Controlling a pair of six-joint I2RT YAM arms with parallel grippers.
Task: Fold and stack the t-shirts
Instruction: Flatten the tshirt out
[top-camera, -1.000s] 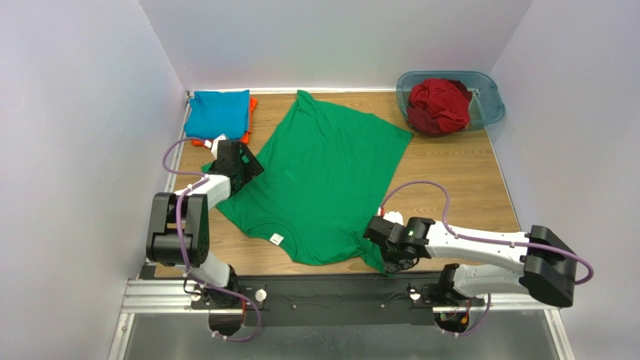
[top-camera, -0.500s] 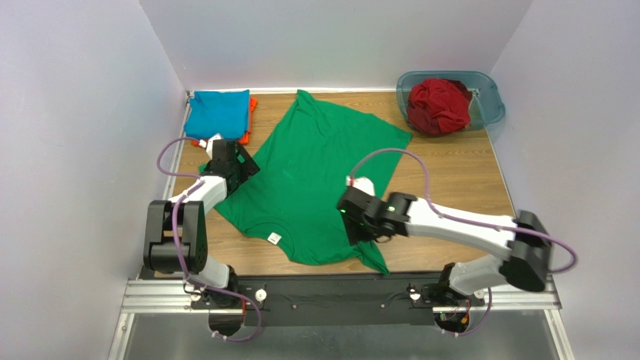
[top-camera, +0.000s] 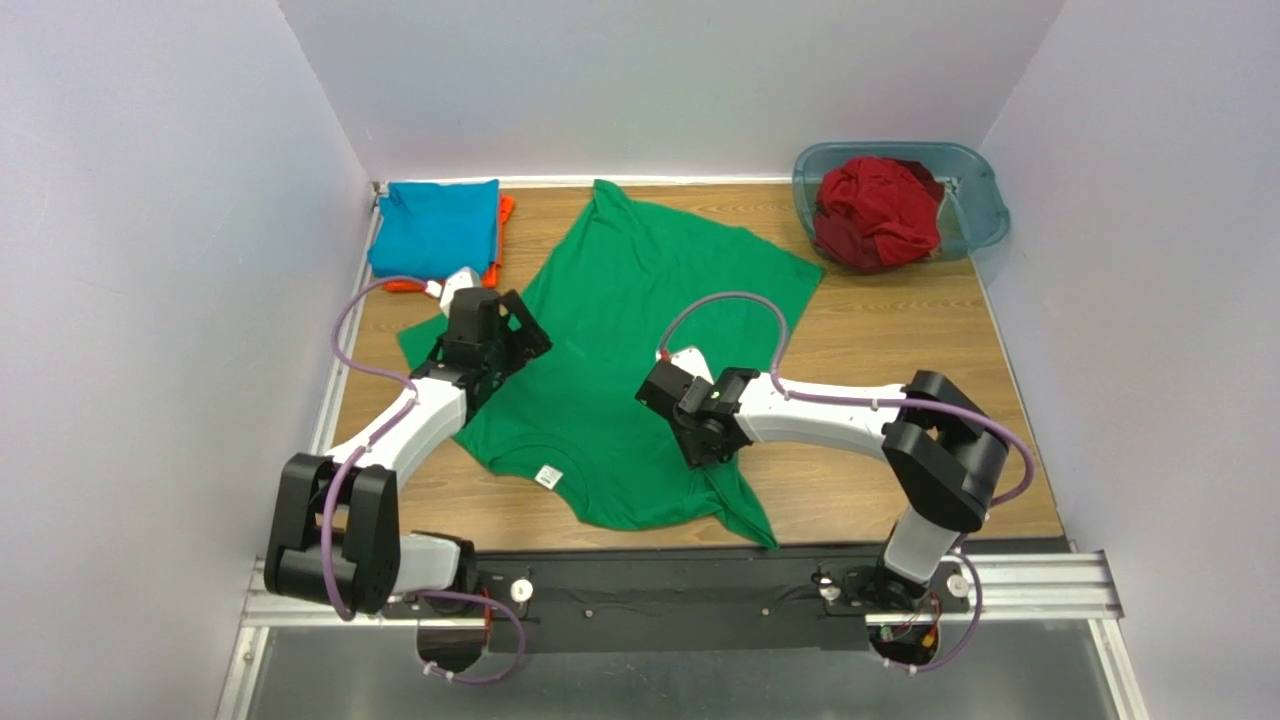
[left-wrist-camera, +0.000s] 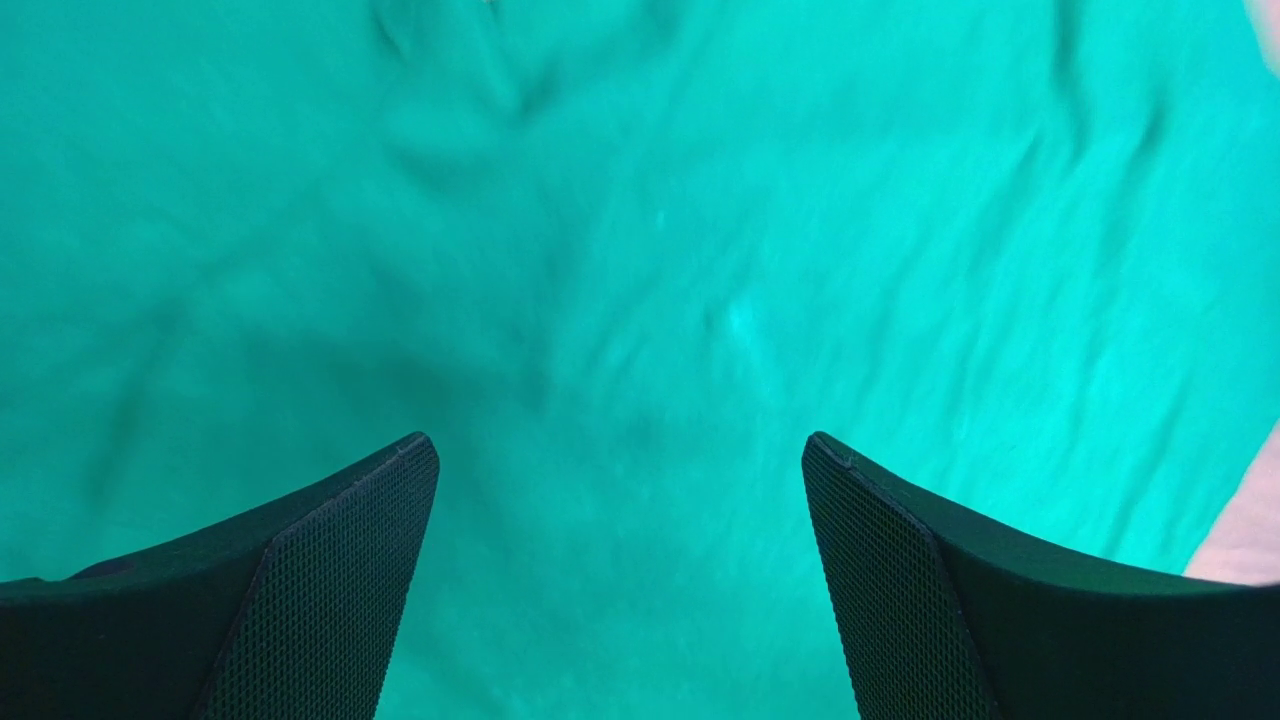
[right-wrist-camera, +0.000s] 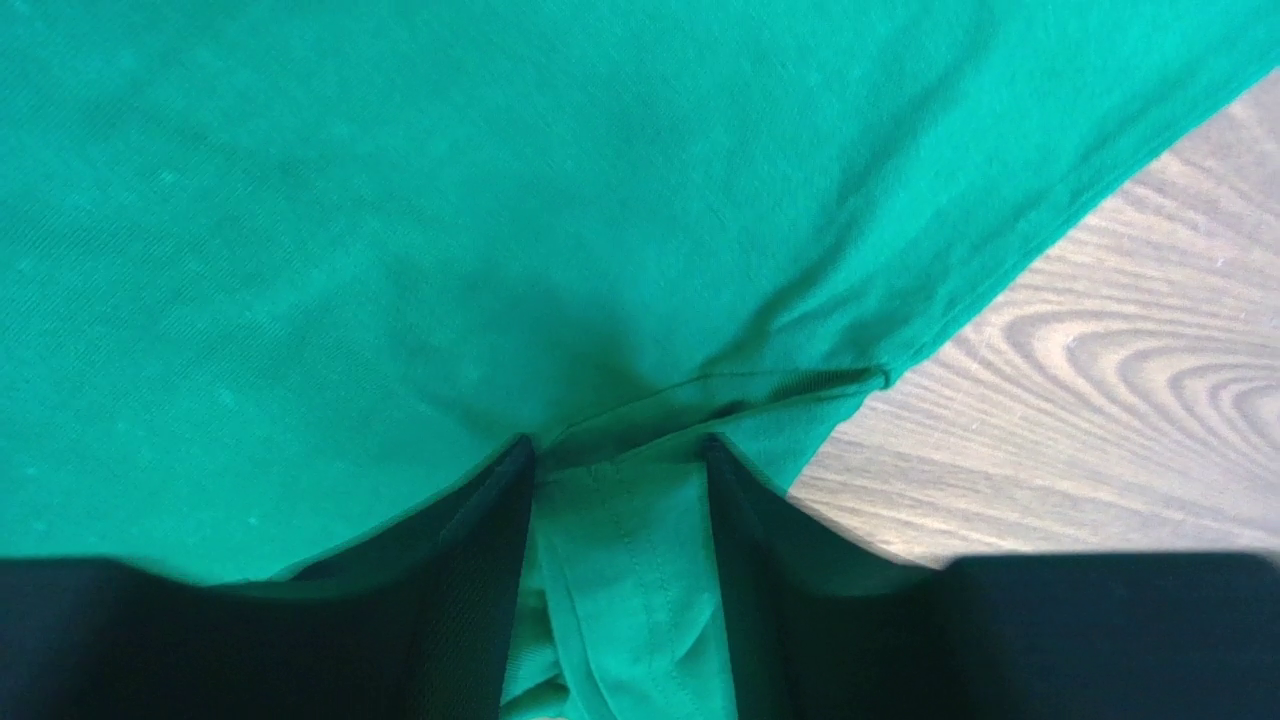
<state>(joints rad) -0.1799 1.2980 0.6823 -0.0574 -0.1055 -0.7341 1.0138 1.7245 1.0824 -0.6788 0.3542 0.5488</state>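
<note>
So the setup is basically a little booth. Three plain walls box it in: back wall (top-camera: 661, 83), left wall (top-camera: 150, 300) and right wall (top-camera: 1157, 300), all matte white with a faint lilac cast. The surface (top-camera: 932, 323) is wood-look, warm brown, grain running left to right, and you can see the grain really clearly in the right wrist view. A silver metal rail (top-camera: 1037, 582) runs along the near edge, with a smooth grey strip (top-camera: 676, 675) below it. Lighting is soft and even, no harsh shadows. No window shows in any view.
</note>
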